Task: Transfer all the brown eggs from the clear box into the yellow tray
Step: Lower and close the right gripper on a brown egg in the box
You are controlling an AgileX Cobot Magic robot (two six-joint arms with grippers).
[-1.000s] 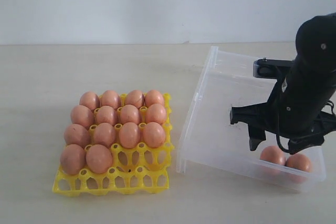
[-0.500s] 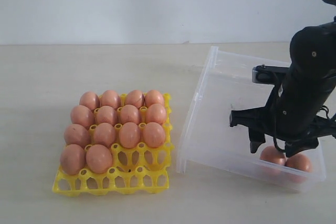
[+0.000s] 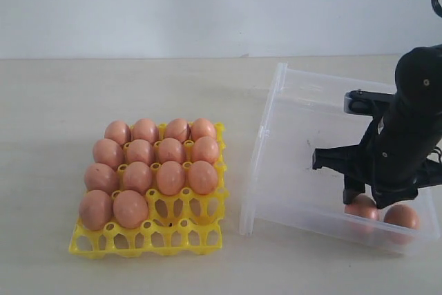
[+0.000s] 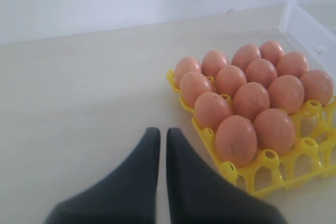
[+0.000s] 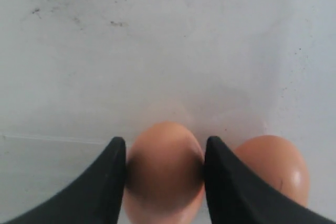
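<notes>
in the clear box [image 3: 261, 170], at the corner closest to the ext cam on the right, my right gripper [image 3: 364, 202] has come down vs a sec ago. it was hanging just above the two eggs left in there. now its fingers [image 5: 113, 171] sit either side of one egg [image 5: 164, 177]. the wrist cam shows both pads close to the shell, and the jaws are still closing on it. it isn't lifted yet and afaict it's on the box floor. the spare egg [image 5: 273, 169] lies just beside it, right up by the outer finger. can't tell if they touch.

also changed: the box slid a little to the right, away from the yellow tray [image 3: 173, 236], as i descended. i prob nudged a wall or the eggs on the way in. that means a slightly longer carry, and the box is loose on the table [image 3: 69, 101], so i'd lift straight up and slow.

the left gripper [image 4: 163, 135] hovers over bare table just beside the tray, jaws all but shut, holding nothing.

the tray has 14 brown eggs [image 3: 155, 170] seated, and two cups are free in the front row, right side. two eggs in the box vs two free cups, so i judge this the second-to-last pick. main risk is the shell slipping on the smooth pads, or bumping the spare egg on the way up.
</notes>
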